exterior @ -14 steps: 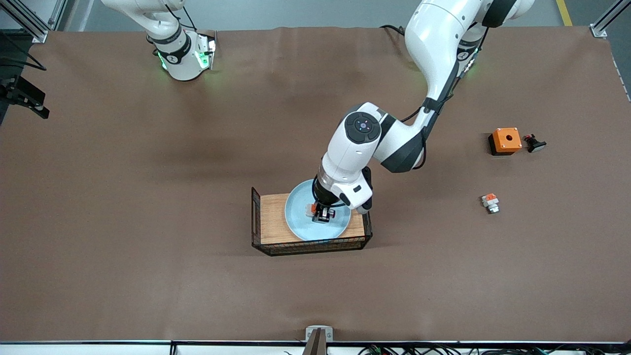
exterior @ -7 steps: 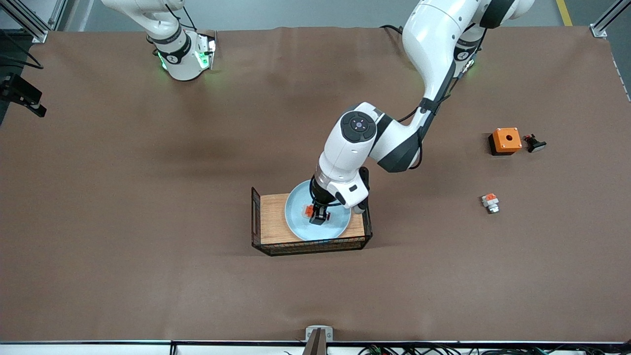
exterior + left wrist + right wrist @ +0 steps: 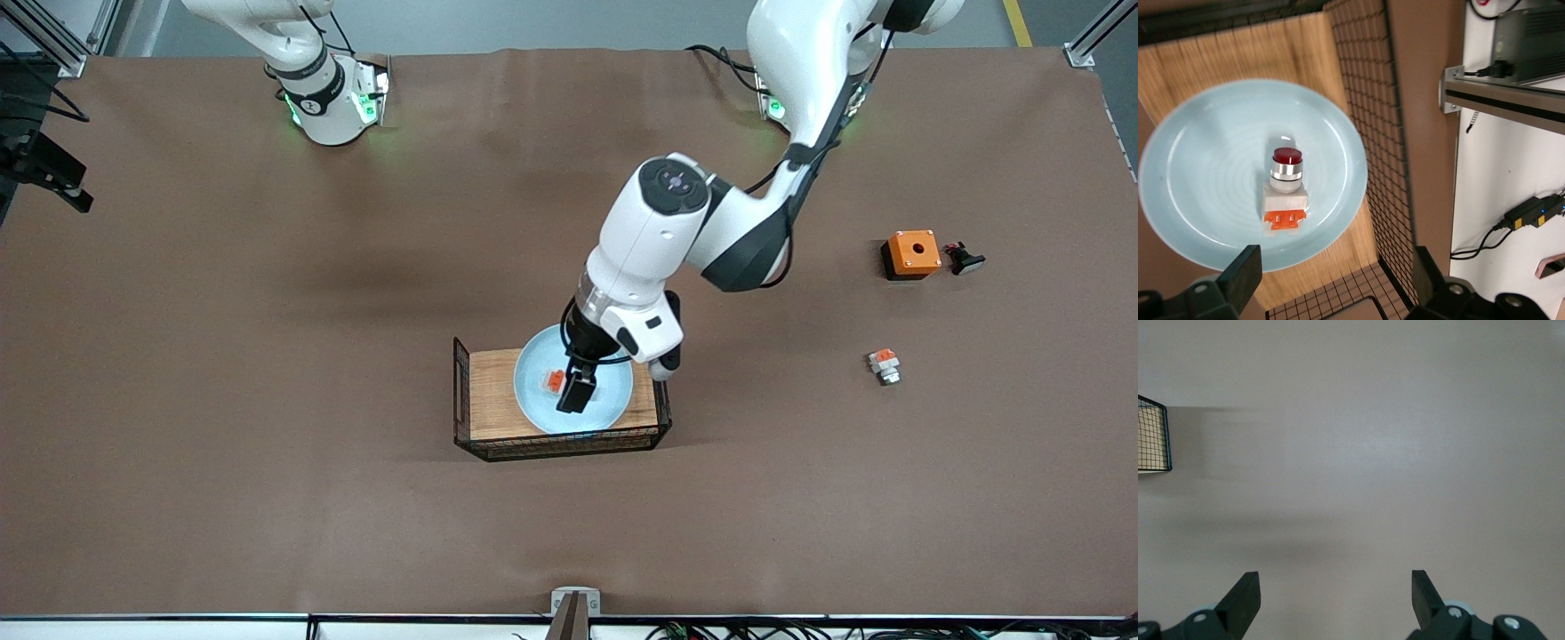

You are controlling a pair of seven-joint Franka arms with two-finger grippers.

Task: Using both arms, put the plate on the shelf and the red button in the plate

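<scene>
The pale blue plate (image 3: 536, 407) rests on the wooden tray (image 3: 492, 402). The red button (image 3: 553, 381) lies on its side near the plate's middle, red cap at one end and orange block at the other. My left gripper (image 3: 578, 392) hangs open well above the plate and touches nothing. In the left wrist view the red button (image 3: 1286, 192) lies free on the plate (image 3: 1198, 167), clear of my left gripper (image 3: 1336, 265). My right gripper (image 3: 1335, 583) is open and empty over bare table; it waits.
The tray has black wire walls (image 3: 560, 442); one corner (image 3: 1155, 433) shows in the right wrist view. Toward the left arm's end lie an orange box with a hole (image 3: 911, 253), a black part (image 3: 965, 260) and a white-orange part (image 3: 885, 365).
My left gripper opened and let go of the red button, which now lies on the plate. The gripper then rose a little. The right arm has not moved.
</scene>
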